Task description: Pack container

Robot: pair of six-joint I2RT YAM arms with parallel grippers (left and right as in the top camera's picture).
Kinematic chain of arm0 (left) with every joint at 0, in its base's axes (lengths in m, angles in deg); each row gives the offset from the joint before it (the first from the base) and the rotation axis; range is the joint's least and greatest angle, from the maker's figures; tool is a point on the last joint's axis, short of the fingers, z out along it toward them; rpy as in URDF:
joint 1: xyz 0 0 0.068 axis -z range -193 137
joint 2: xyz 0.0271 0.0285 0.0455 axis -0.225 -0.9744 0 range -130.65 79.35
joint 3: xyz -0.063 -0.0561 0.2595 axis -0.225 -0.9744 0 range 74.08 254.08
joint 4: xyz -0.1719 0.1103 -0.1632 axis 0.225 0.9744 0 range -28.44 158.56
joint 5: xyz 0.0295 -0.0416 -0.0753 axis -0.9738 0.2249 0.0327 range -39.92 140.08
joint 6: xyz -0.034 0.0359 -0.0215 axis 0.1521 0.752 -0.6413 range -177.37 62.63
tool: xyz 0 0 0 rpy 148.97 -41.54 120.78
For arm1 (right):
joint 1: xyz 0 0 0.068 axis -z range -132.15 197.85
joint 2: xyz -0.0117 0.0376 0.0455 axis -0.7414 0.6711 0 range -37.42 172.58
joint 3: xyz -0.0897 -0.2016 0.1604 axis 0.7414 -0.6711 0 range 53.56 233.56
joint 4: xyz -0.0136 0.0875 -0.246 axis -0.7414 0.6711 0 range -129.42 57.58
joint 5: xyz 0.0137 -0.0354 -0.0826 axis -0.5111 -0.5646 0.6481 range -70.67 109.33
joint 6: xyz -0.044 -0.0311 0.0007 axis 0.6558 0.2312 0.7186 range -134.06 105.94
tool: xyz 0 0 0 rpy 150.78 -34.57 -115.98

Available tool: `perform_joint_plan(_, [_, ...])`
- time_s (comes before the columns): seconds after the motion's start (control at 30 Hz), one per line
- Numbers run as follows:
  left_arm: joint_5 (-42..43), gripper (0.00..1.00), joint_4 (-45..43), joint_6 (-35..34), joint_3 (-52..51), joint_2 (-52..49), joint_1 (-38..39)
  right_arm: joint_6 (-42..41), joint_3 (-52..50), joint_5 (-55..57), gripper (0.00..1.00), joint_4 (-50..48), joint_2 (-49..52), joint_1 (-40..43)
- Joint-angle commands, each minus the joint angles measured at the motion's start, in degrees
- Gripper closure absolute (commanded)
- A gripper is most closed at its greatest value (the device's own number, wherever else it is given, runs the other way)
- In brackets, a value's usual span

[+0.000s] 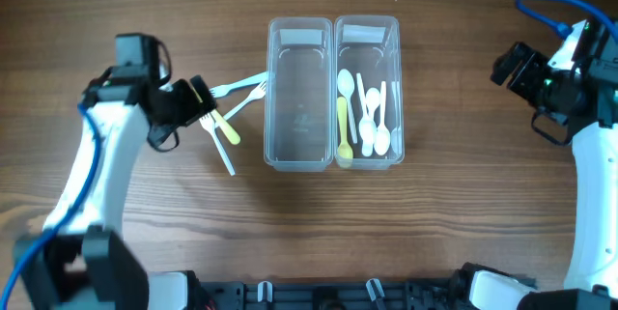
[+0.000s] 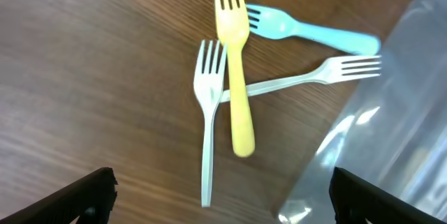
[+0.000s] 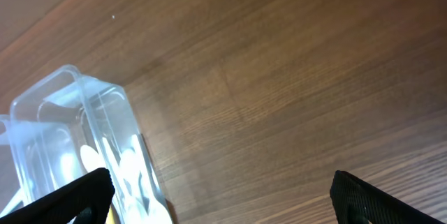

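Left gripper (image 2: 222, 185) hung wide open, holding nothing. Just ahead of it lay a yellow fork (image 2: 235, 84), crossing one white fork (image 2: 300, 79) and touching another white fork (image 2: 208, 112). Blue fork (image 2: 307, 32) lay farther ahead. Empty container (image 2: 394, 105) sat beside its right finger. Right gripper (image 3: 222, 182) was wide open and empty. Spoon container (image 3: 42, 112) lay ahead-left, well apart.

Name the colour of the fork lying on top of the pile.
Yellow; the fork shows best in the left wrist view.
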Motion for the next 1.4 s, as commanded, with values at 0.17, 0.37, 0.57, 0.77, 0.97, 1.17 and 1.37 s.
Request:
perform_joint_plan(0.17, [-3.7, 0.14, -3.0, 3.1, 0.7, -13.2, 5.4, -0.9, 0.0, -0.5, 0.00, 0.5, 2.7, 0.0])
perform_joint_plan(0.37, [-8.0, 0.32, -3.2, 2.4, 0.7, -17.7, 6.0, -0.8, 0.0, -0.5, 0.00, 1.1, 4.7, 0.0])
perform_joint_plan(0.57, [-8.3, 0.38, -3.5, 1.5, 0.7, -18.2, 6.0, -0.9, 0.0, -0.5, 0.00, 1.5, 6.4, 0.0])
perform_joint_plan(0.77, [-9.3, 0.43, -3.6, 1.6, 0.7, -18.5, 6.0, -0.8, 0.0, -0.5, 0.00, 1.6, 7.0, 0.0])
perform_joint_plan(0.97, [-9.3, 0.62, -3.6, 1.6, 0.4, -19.1, 6.0, -0.9, 0.0, -0.5, 0.00, 1.7, 7.0, 0.0])
perform_joint_plan(1.17, [-9.3, 0.61, -4.8, 1.6, -1.6, -19.1, 6.0, -0.6, 0.0, -0.5, 0.00, 2.1, 7.0, 0.0])
perform_joint_plan(1.37, [-9.3, 0.62, -5.5, 1.6, -2.1, -19.1, 6.0, -0.6, 0.0, -0.5, 0.00, 2.1, 7.0, 0.0])
